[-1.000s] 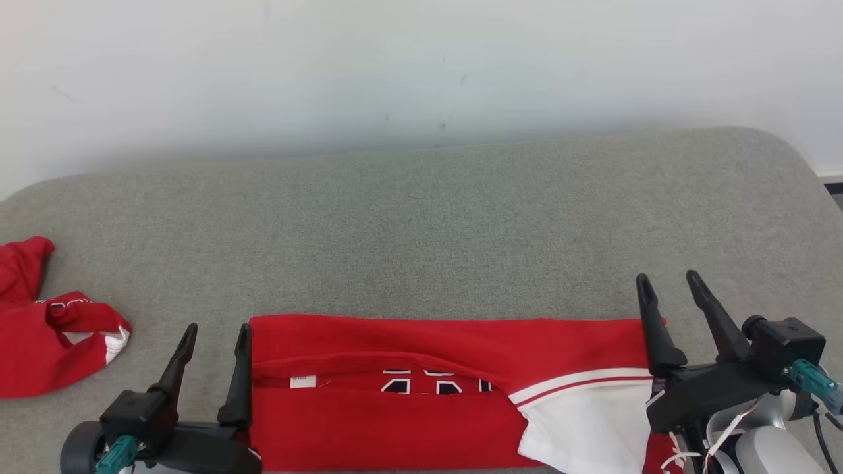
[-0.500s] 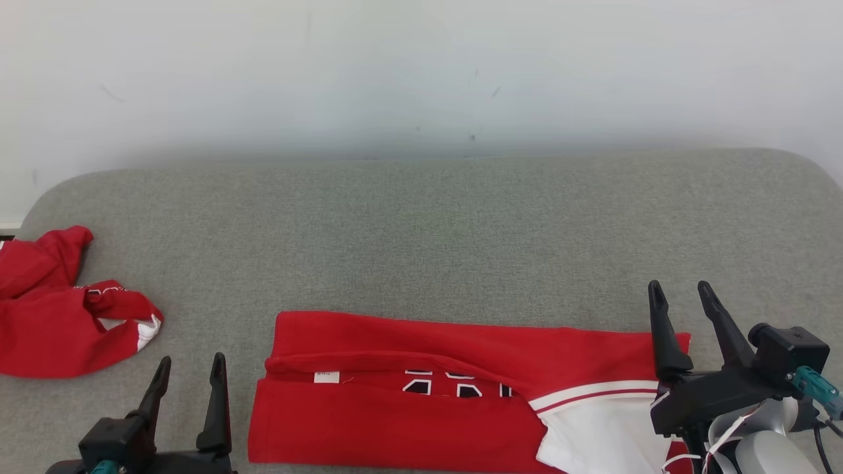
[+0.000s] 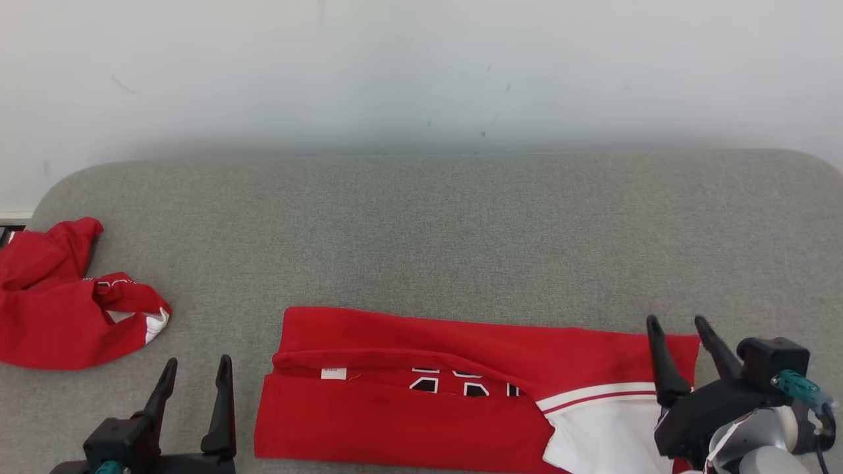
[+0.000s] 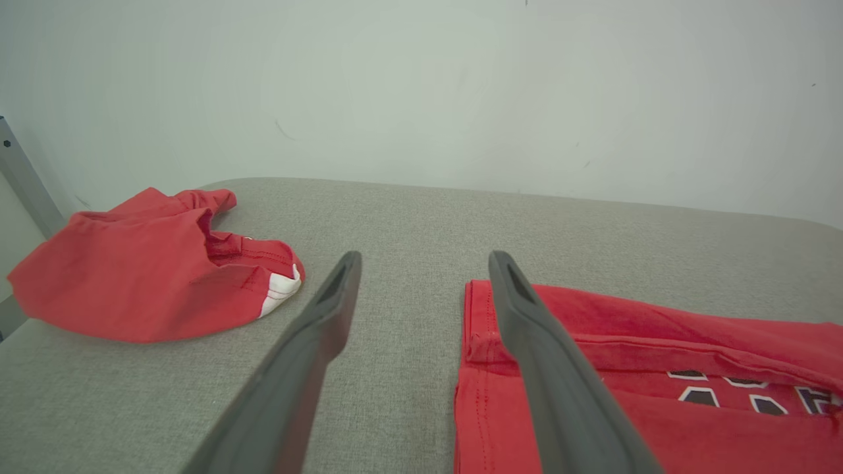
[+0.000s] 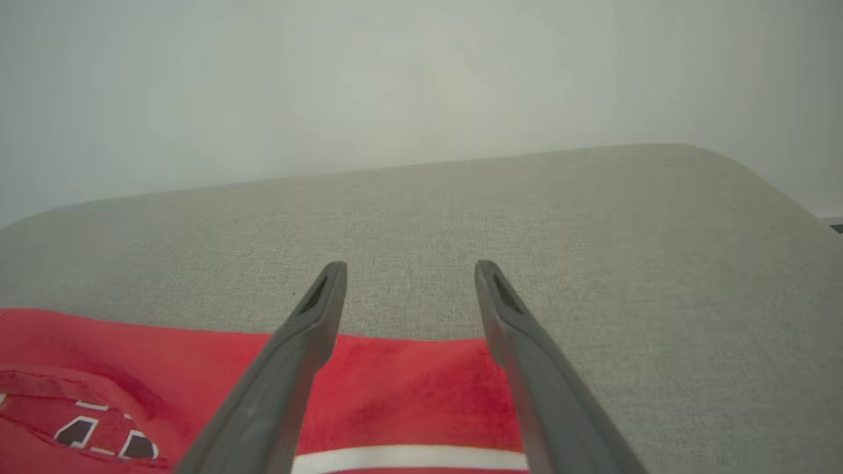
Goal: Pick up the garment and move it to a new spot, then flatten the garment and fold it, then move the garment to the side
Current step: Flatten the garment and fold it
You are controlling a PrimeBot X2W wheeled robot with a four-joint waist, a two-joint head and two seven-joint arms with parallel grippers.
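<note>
While both my arms sit low, fingers pointing forward, my left gripper [image 3: 199, 361], jaws apart and empty, has the folded garment [image 3: 408, 421] just to its right; my right gripper [image 3: 676, 320], likewise apart and empty, hovers over the garment's right end.

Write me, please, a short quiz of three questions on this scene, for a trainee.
1. True or false: the left tool grips the folded garment.
2. Where does the crumpled garment lie? A) at the grey cushion's left end B) on the folded garment C) on the floor
3. Fill in: the right tool hovers at the folded garment's ____ end.
Key: 1 false, the left tool is open and holds nothing; 2 A; 3 right.
</note>
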